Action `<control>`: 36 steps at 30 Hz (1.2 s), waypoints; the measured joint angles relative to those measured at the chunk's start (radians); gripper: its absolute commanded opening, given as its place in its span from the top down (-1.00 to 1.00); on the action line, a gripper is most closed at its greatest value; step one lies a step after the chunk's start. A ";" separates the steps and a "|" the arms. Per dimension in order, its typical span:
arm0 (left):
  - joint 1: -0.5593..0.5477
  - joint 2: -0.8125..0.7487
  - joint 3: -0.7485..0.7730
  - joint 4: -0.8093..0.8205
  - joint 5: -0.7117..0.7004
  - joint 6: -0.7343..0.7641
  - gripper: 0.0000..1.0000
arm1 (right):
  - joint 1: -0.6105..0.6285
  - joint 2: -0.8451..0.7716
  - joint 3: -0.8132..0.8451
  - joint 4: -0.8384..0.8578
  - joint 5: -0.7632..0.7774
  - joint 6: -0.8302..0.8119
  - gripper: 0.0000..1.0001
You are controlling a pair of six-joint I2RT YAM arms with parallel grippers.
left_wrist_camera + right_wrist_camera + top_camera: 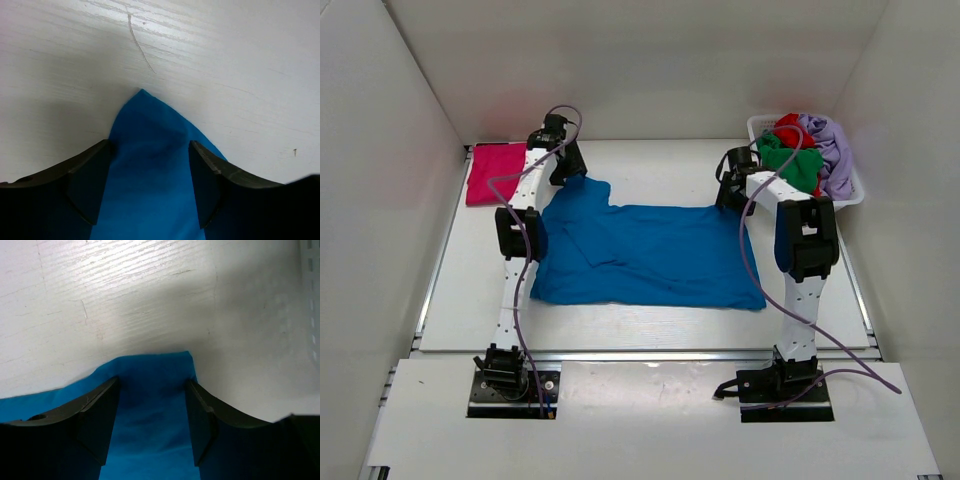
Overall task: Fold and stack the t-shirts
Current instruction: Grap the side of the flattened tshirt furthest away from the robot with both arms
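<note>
The blue shirt (640, 255) lies spread on the counter (660, 165) between the two arms, with one sleeve reaching toward the far left. The left jaws stand wide apart over the pointed tip of that sleeve, and the right jaws stand partly apart over the shirt's far-right corner; cloth runs between each pair, but neither is pinched shut on it. A folded pink shirt (495, 172) lies at the counter's far-left corner, and green (790, 160), red (788, 125) and lavender (830, 150) shirts are heaped in the basket (848, 198) at the far right.
</note>
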 measured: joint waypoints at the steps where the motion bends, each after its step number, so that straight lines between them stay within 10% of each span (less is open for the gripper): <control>1: -0.001 0.000 0.000 0.001 0.000 -0.008 -0.47 | -0.001 -0.004 -0.007 0.004 0.000 0.000 -0.05; 5: -0.004 0.000 0.000 0.002 -0.010 -0.032 -0.15 | -0.011 -0.007 -0.010 0.007 -0.007 0.000 -0.05; 8: -0.006 0.007 0.000 0.001 -0.015 -0.046 0.82 | -0.014 -0.007 -0.010 0.007 -0.008 -0.002 -0.06; 10: -0.006 0.012 0.001 0.001 -0.015 -0.045 1.00 | -0.016 -0.007 -0.010 0.007 -0.011 -0.004 -0.05; 36: -0.018 0.008 0.008 -0.044 -0.032 -0.003 1.00 | -0.010 0.072 0.140 -0.075 0.098 0.094 0.04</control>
